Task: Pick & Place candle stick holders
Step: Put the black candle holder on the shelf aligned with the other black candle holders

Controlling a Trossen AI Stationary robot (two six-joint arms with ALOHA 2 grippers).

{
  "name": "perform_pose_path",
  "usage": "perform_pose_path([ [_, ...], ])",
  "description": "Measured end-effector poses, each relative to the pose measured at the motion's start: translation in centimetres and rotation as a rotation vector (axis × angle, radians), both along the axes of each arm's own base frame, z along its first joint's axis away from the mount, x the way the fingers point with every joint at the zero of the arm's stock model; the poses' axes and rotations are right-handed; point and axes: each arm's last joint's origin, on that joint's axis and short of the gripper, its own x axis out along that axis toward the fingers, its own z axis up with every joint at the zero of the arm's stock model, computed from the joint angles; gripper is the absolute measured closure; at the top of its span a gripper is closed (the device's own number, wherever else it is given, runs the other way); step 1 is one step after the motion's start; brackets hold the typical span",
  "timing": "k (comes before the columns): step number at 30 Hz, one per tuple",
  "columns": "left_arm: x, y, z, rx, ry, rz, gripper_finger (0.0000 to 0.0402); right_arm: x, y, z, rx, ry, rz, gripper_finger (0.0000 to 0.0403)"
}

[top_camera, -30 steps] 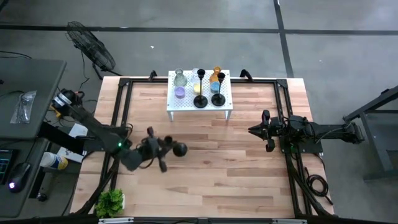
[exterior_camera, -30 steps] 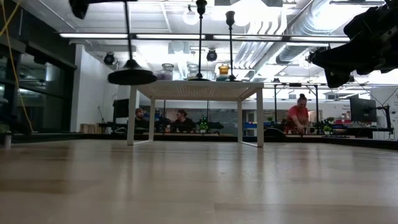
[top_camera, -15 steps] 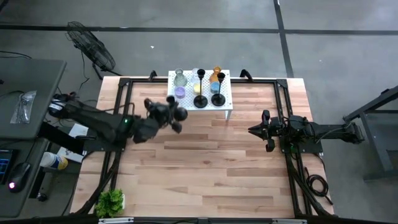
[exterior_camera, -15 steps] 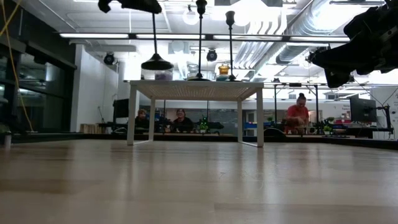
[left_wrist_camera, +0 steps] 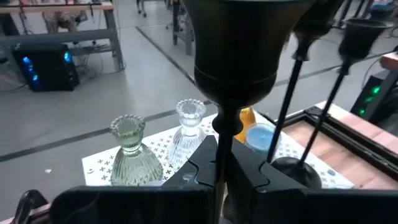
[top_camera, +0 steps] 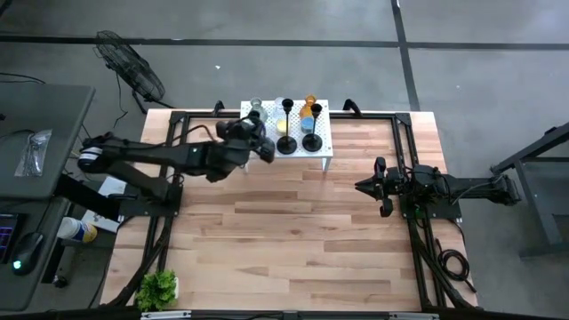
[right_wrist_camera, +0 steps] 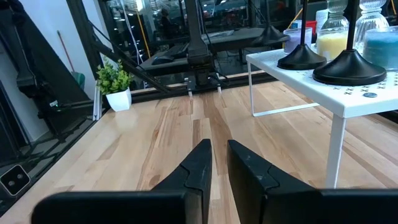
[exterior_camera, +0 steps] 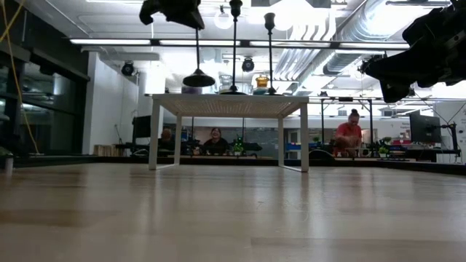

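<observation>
Fingers clamping black holder, glass cups close behind

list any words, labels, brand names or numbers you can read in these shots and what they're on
None: no word, brand, number or sign can be read in any view.
The white stand bears only cross-shaped cutouts, not lettering.
The black candle stick holder held in the left gripper shows no marking, nor do the glass cups.
The right gripper and the plant pot are unmarked.
Screens and lit spots in the room behind are too small to read.
</observation>
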Motion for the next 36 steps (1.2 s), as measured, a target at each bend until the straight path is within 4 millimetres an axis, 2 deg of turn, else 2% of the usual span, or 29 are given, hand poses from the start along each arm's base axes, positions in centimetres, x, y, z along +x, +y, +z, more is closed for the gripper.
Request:
perform_pose_path([
  [8,1.1,0.8,-0.5,-0.040,0.022,0.031,0.0395,0.0,0.0,0.0,0.000,0.000,0.000,0.0361],
  [17,0.6,1.3,-1.2,-0.080,0.049,0.082,0.0395,0.0,0.0,0.0,0.000,0.000,0.000,0.0361],
  [22,0.5,1.4,-1.3,-0.073,0.053,0.098,0.0395,0.0,0.0,0.0,0.000,0.000,0.000,0.0361],
  [29,0.4,2.6,-1.4,-0.084,0.066,0.124,0.0395,0.0,0.0,0.0,0.000,0.000,0.000,0.0361],
  [36,0.4,2.7,-1.4,-0.086,0.067,0.123,0.0395,0.0,0.0,0.0,0.000,0.000,0.000,0.0361],
])
